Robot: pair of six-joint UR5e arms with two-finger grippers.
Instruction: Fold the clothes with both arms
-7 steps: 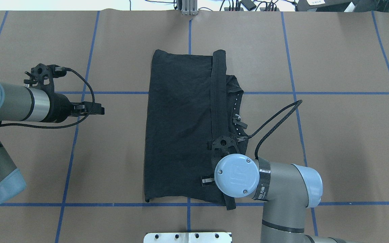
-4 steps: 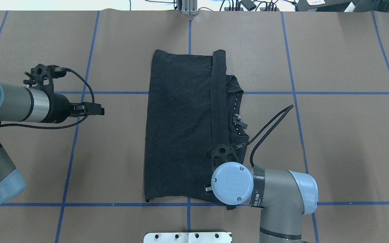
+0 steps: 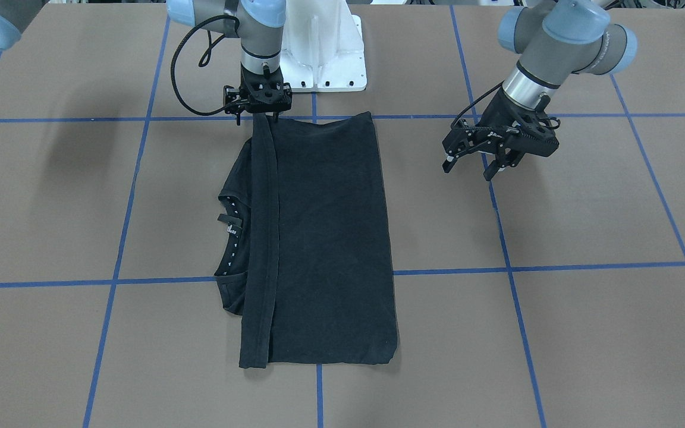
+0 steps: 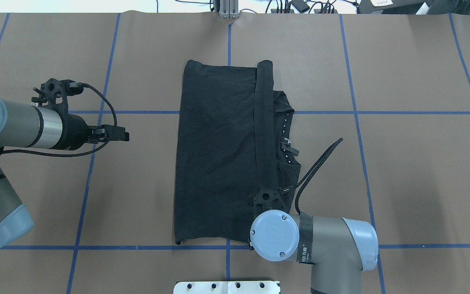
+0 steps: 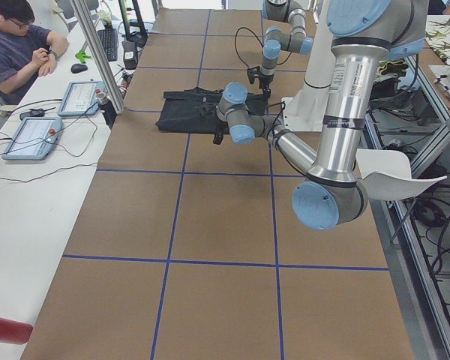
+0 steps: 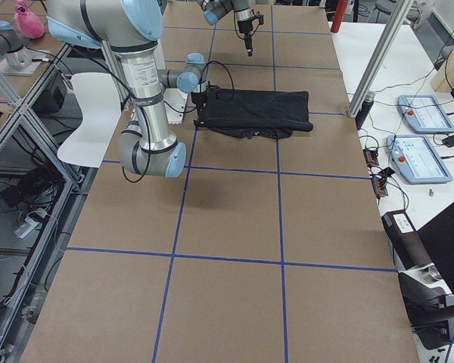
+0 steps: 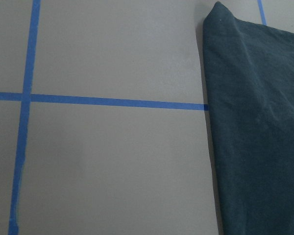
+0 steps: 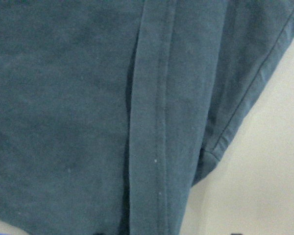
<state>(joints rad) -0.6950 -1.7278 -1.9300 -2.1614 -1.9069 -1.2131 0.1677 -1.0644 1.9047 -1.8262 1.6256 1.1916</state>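
Note:
The black T-shirt (image 3: 324, 238) (image 4: 218, 155) lies folded into a long rectangle in the middle of the table, plain side up. A hem strip (image 3: 262, 238) runs along its length, and the collar (image 3: 232, 238) sticks out beside it. My right gripper (image 3: 259, 113) points down over the strip's end at the shirt edge nearest the robot. Its wrist (image 4: 275, 234) hides it from overhead. The right wrist view is filled with cloth (image 8: 63, 122) and no finger crosses it, so the jaws look open. My left gripper (image 3: 467, 171) (image 4: 123, 134) hangs open beside the shirt, clear of it.
The white pedestal base (image 3: 324, 53) stands just behind the shirt's near edge. Blue tape lines (image 4: 227, 246) grid the brown table cover. A person (image 5: 15, 45) sits at a side desk with tablets (image 5: 79, 97). A metal post (image 6: 378, 53) rises at the table's far edge.
My right arm has moved along the hem strip toward the robot's side, to the shirt's near edge. The left gripper has shifted slightly. The shirt lies as before.

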